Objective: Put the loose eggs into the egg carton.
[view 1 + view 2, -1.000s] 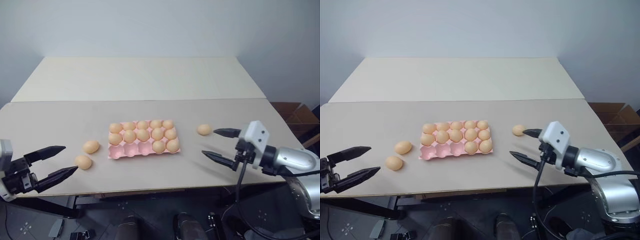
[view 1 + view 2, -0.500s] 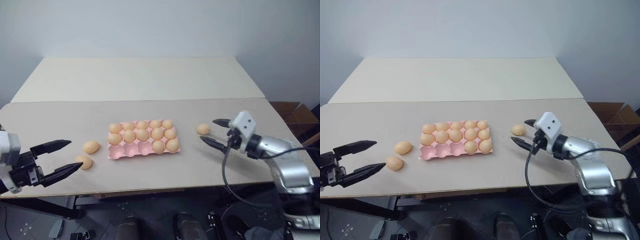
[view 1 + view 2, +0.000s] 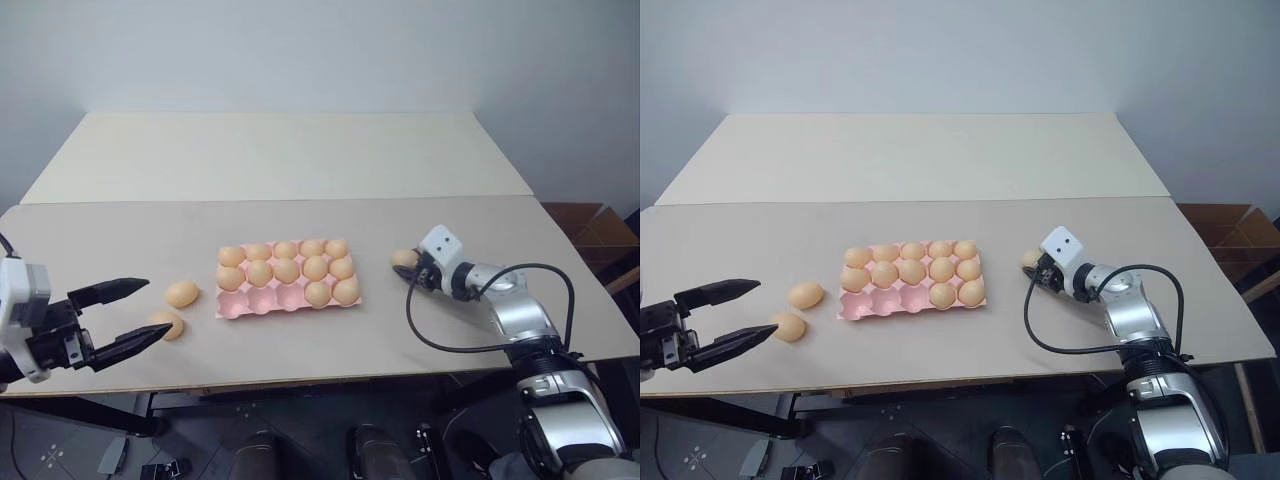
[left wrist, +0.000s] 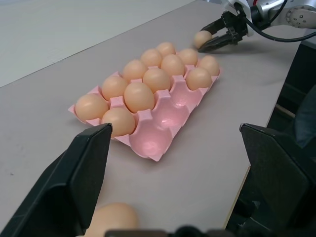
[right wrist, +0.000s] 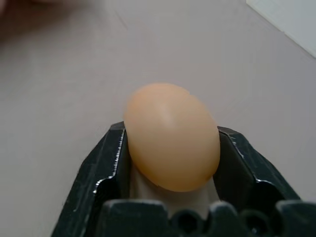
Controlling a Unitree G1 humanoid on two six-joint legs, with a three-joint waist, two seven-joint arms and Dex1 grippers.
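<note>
The pink egg carton [image 3: 258, 298] lies mid-table with several eggs in its cups and three bare cups in the near row. My right gripper [image 3: 409, 266] is shut on a loose egg [image 5: 171, 136] on the table to the carton's right, with a black finger [image 5: 106, 163] pressed against each side. Two more loose eggs [image 3: 182, 293] [image 3: 168, 324] lie to the carton's left. My left gripper [image 3: 152, 308] stands open just left of them, its lower fingertip next to the nearer egg [image 4: 111, 219].
A paler tabletop [image 3: 280, 155] adjoins the far side of the table. A brown cardboard box [image 3: 590, 225] sits on the floor at the right. A black cable [image 3: 440, 340] loops from my right arm over the table near its front edge.
My right gripper moved forward to the egg at the carton's right and shut on it. The left gripper stayed open in about the same place.
</note>
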